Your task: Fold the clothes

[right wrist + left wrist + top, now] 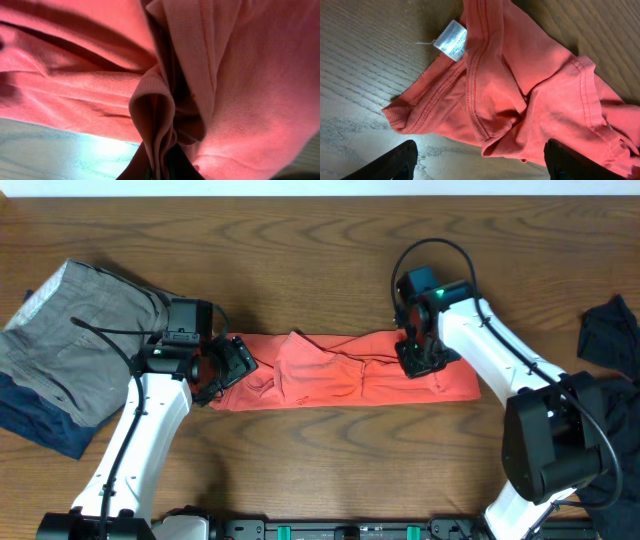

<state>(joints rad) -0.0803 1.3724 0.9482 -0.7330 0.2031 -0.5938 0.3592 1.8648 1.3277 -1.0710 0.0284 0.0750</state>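
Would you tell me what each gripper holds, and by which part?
The right gripper pinches a raised fold of the red shirt near its right end; the left gripper is open, holding nothing.

Coral shirt (345, 372) folded lengthwise (rumpled), flat on table.

White shell links joined by black motor housings form the left arm (150, 420) and right arm (490, 340). Thin black cables (432, 243) loop off both, with one teal-lit module (425, 280) near the right wrist.
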